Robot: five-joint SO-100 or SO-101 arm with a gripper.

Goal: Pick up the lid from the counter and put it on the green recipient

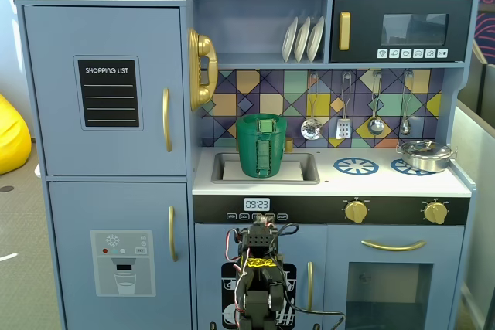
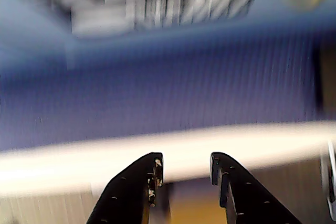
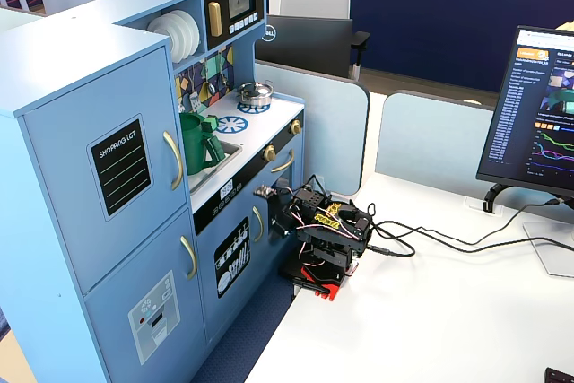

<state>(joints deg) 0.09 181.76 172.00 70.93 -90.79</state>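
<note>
The green recipient stands upright in the sink of the toy kitchen, its strap handle facing front; it also shows in the other fixed view. The green lid lies on top of it, with its handle showing across the rim. My arm is folded low in front of the kitchen's lower doors, well below the counter. My gripper is open and empty, pointing at the kitchen front. The wrist view is blurred and shows my gripper jaws, blue panel with a decal and a gold handle, and a white edge.
A shiny steel pot sits on the right burner, next to a blue burner ring. Utensils hang on the back wall. The arm's base and cables lie on a white desk beside a monitor.
</note>
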